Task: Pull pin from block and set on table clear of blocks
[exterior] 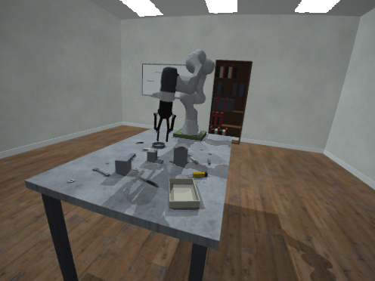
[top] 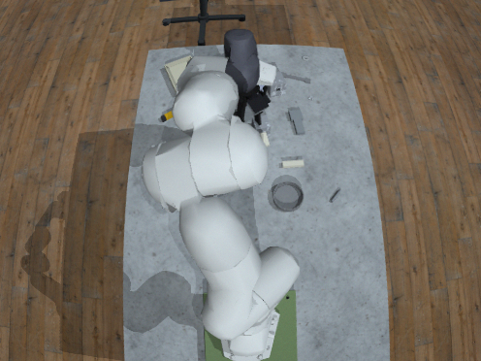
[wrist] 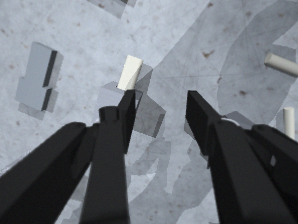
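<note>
In the wrist view a short cream pin (wrist: 131, 72) sticks out of a small grey block on the table. My gripper (wrist: 160, 103) hangs above this block. Its black fingers are partly open with nothing between them. The left fingertip lies over the block's near edge, just below the pin. In the side view the gripper (exterior: 165, 135) is low above the table, over the small block (exterior: 152, 155). In the overhead view the arm hides most of the block, and the gripper (top: 258, 121) shows below the dark wrist.
A slotted grey block (wrist: 39, 75) lies left of the pin's block, and loose cream pegs (wrist: 282, 64) lie to the right. A taller block (exterior: 181, 155), another block (exterior: 123, 165), a ring (top: 286, 193), a tray (exterior: 184, 192) and a screwdriver (exterior: 199, 174) are on the table.
</note>
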### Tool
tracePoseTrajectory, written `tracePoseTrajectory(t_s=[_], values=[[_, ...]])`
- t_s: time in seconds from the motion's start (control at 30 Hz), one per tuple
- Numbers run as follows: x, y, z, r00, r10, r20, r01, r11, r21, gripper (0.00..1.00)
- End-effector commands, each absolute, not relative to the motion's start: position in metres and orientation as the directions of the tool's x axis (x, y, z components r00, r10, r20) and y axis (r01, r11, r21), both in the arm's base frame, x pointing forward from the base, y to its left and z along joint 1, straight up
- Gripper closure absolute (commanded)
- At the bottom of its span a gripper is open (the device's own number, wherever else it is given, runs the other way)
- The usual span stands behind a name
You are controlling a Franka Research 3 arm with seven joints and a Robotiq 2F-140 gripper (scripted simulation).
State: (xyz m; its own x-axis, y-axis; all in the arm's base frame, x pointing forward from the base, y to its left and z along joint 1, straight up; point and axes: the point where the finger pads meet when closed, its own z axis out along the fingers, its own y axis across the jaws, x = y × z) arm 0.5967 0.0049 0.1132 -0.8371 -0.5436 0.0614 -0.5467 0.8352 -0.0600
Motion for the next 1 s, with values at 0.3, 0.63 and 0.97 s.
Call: tracePoseTrajectory(t_s=[0.3,0.63,0.97], values=[[0.6,0.002,0.11,-0.834,-0.55,0.054,-0.552,0.831,-0.064,0.61],[0.601,-0.03,0.098,-0.851,-0.521,0.064,-0.525,0.847,-0.082,0.61],[0.601,-0.037,0.095,-0.855,-0.515,0.067,-0.519,0.85,-0.086,0.61]])
